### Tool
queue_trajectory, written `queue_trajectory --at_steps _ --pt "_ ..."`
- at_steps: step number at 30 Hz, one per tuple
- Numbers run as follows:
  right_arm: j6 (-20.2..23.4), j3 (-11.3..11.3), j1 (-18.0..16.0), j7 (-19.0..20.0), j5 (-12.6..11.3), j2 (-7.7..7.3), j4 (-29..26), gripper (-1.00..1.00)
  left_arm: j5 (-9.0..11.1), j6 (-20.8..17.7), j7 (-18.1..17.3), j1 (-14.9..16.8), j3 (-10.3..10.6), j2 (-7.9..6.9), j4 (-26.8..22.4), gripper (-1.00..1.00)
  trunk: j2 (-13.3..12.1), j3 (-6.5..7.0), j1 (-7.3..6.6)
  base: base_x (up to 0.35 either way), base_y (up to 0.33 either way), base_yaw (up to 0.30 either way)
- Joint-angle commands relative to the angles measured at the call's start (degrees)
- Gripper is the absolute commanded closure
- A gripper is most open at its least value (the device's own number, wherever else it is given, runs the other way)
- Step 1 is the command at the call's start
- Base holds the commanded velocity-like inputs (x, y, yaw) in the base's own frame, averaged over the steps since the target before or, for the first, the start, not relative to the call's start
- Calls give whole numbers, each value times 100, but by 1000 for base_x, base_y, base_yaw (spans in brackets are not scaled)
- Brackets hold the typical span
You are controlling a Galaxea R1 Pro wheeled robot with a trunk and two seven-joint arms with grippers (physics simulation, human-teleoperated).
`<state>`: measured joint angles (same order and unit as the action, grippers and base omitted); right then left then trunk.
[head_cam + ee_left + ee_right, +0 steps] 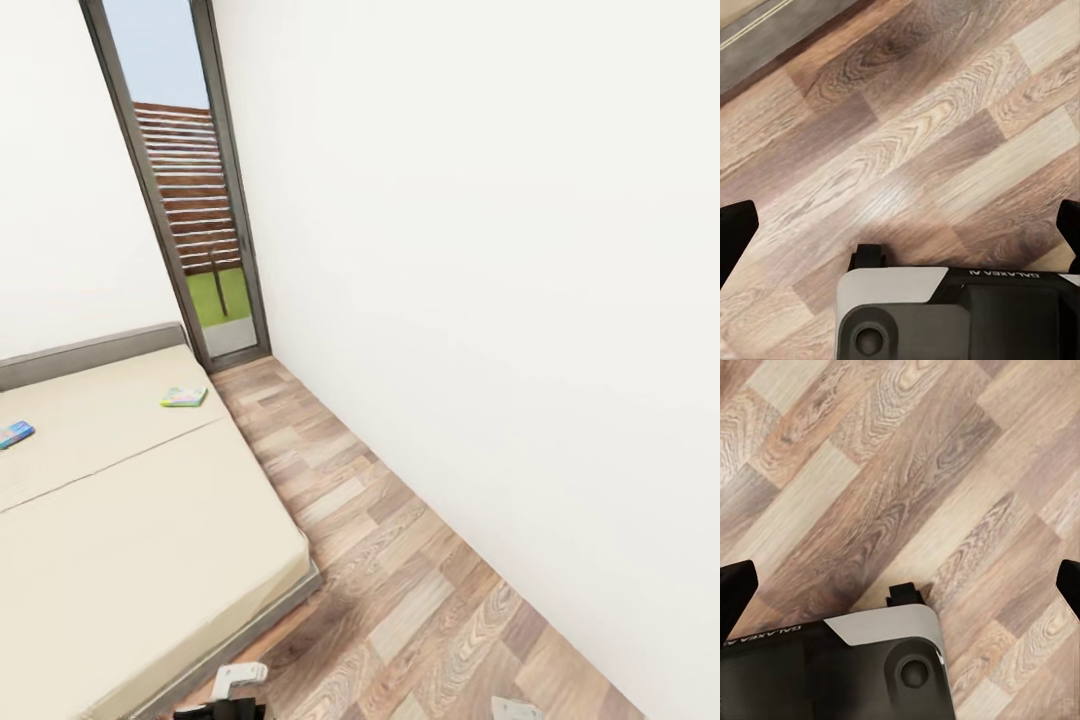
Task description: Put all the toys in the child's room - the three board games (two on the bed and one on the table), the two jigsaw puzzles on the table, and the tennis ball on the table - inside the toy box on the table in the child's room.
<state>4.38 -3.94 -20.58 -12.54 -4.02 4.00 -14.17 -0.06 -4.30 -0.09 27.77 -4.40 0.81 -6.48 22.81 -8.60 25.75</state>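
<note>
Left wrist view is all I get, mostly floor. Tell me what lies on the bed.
Observer: Two flat boxes lie on the bed; the greenish box sits near the mattress edge on the window side.
Operator: Give me the other one.
Observer: The blue box lies at the head view's left edge.
Operator: Report the right gripper.
Observer: The right gripper is open over the floor, holding nothing.

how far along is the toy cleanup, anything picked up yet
Nothing looks done yet. Two flat game boxes lie on the bed: one near its window-side edge, one at the picture's left edge. Both wrist views show wide-apart fingers over bare wood floor, holding nothing. Collecting both boxes remains.
</note>
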Motion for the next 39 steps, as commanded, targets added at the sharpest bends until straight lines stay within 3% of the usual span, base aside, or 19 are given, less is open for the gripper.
queue_trajectory --at_steps 1,23,32,37,39 --pt "25 -20 1 -11 -37 6 -15 -100 -5 -33 1 2 -40 5 -9 -100 11 -8 3 0 -253 272" --pt "28 -11 0 -12 -37 13 -15 -100 -20 -18 17 1 -36 7 -2 -100 11 2 3 29 -286 288" --pt "21 -12 2 4 -42 11 -20 -100 -9 79 -53 -12 -39 -35 -7 -100 11 -3 3 11 -77 189" --pt "13 -13 5 39 -41 0 -72 -100 19 56 -333 -13 -60 -105 -40 -100 11 -3 3 1 -9 30" --pt "15 -6 5 48 -39 -8 -89 -100 28 -13 -643 -1 -72 -204 -71 -100 11 -3 3 0 -3 10"
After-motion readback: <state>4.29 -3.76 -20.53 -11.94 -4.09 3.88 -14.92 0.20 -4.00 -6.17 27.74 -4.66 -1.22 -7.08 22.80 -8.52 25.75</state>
